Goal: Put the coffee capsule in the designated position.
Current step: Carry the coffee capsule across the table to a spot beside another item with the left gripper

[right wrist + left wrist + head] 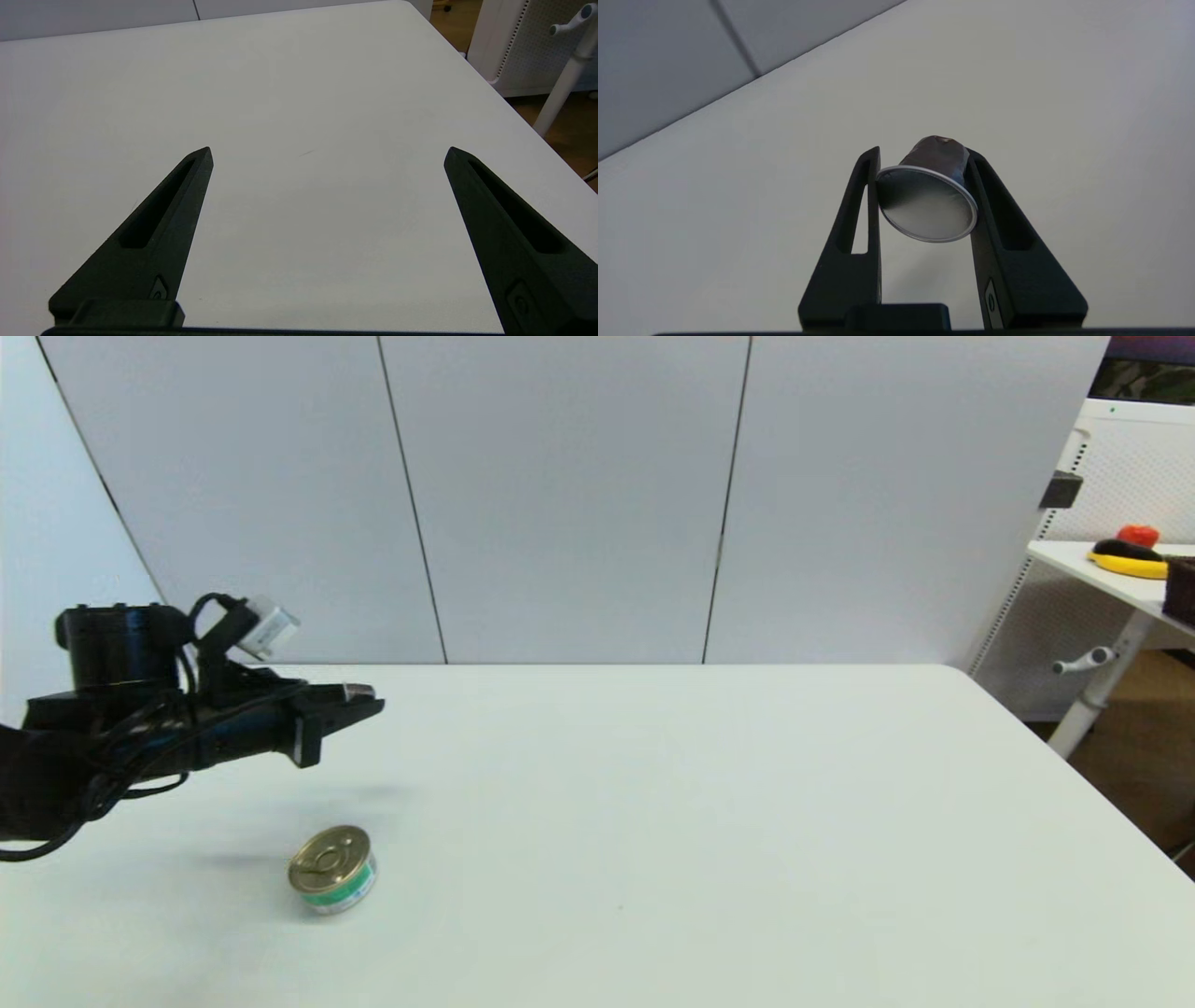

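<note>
My left gripper [359, 702] hangs above the table's left side, reaching toward the middle. It is shut on the coffee capsule [930, 190], a small dark cone whose round silver foil face points back at the wrist camera. In the head view only the capsule's tip [358, 691] shows between the black fingers [859, 205]. Plain white tabletop [1064, 116] lies below and ahead of it; the designated position has no mark that I can see. My right gripper [327, 151] is open over bare table on the right side and does not show in the head view.
A gold-lidded tin can [331, 870] with a green label stands on the table below and in front of the left gripper. The table's right edge [1074, 775] borders a side table [1111, 569] with small coloured items. Grey wall panels close off the back.
</note>
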`<state>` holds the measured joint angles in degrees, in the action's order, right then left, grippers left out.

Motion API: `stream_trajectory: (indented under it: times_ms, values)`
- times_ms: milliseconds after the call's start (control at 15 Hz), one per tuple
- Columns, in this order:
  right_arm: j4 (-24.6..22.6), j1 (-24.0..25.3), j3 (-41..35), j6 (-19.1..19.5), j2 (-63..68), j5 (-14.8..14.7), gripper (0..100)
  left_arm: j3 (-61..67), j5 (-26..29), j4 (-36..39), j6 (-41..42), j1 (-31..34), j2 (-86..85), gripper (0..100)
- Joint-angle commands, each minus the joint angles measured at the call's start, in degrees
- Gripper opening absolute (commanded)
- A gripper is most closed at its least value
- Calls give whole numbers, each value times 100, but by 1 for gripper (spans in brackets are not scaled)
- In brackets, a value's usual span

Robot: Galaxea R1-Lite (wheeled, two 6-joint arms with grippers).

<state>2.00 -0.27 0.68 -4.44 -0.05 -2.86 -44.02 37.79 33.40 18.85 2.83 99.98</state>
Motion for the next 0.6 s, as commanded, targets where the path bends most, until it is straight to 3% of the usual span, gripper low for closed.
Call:
stream_trajectory:
  times_ms: [67,600]
  values:
    - [2,0,2,-5,5,-4,100,1352,18,439,-21,1115,-954,0]
    - [2,0,2,-5,5,-4,100,3057,-17,1529,-478,2037,-1542,0]
